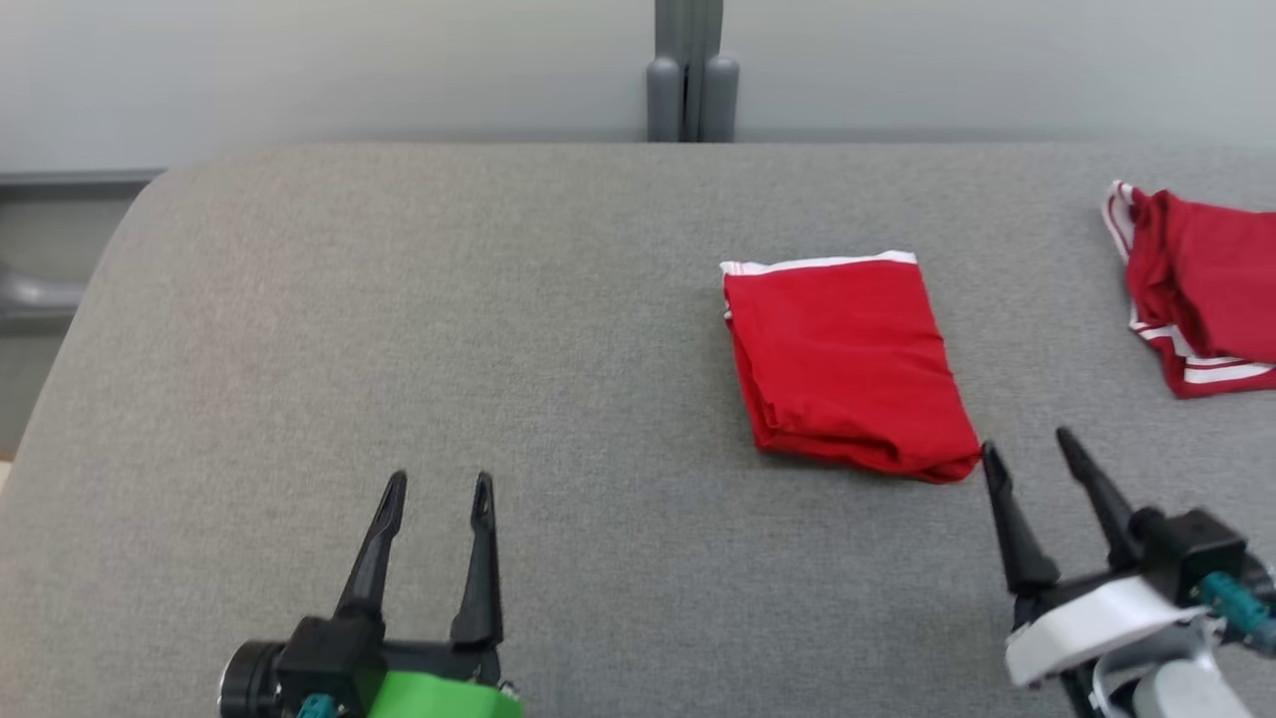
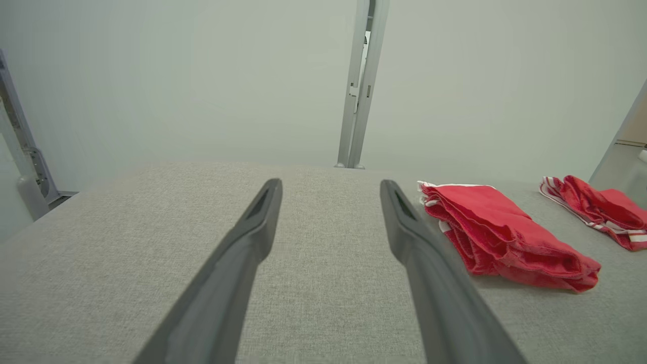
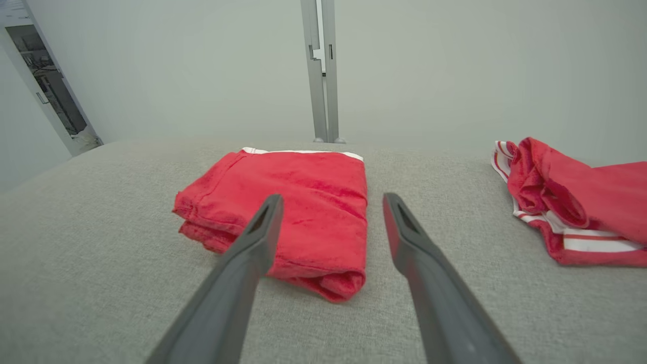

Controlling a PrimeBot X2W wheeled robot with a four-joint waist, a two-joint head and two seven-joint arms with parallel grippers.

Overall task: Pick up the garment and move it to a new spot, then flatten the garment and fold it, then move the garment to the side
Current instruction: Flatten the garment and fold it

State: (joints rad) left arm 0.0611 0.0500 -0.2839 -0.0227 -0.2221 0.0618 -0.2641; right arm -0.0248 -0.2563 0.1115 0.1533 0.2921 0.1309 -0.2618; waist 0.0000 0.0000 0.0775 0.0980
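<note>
- The grey cloth-covered desk (image 1: 399,329) spreads across the head view and carries everything here
- The folded garment (image 1: 847,369) is red with a white band along its far edge and lies flat on the desk, right of centre. Its long axis runs far to near and slants a little toward the robot's right at the near end, where the stacked fold edges show
- A second red garment (image 1: 1201,289), crumpled and white-striped, lies further right, well apart from the folded one
- The right tool (image 1: 1027,444) sits just beside the folded garment's near right corner, its fingers spread wide with nothing between them. In the right wrist view its left finger crosses in front of the cloth while the other stands over bare desk. I cannot tell whether the tip touches the fabric
- The left tool (image 1: 440,481) is likewise spread and empty, over bare desk well apart on the garment's left
- By my reading the fold is done and only the move to the side is left. The garment lies ahead and slightly left of the right tool, so the right arm is plainly the nearer one, and a pinch at that near corner would need to catch all the layers together
</note>
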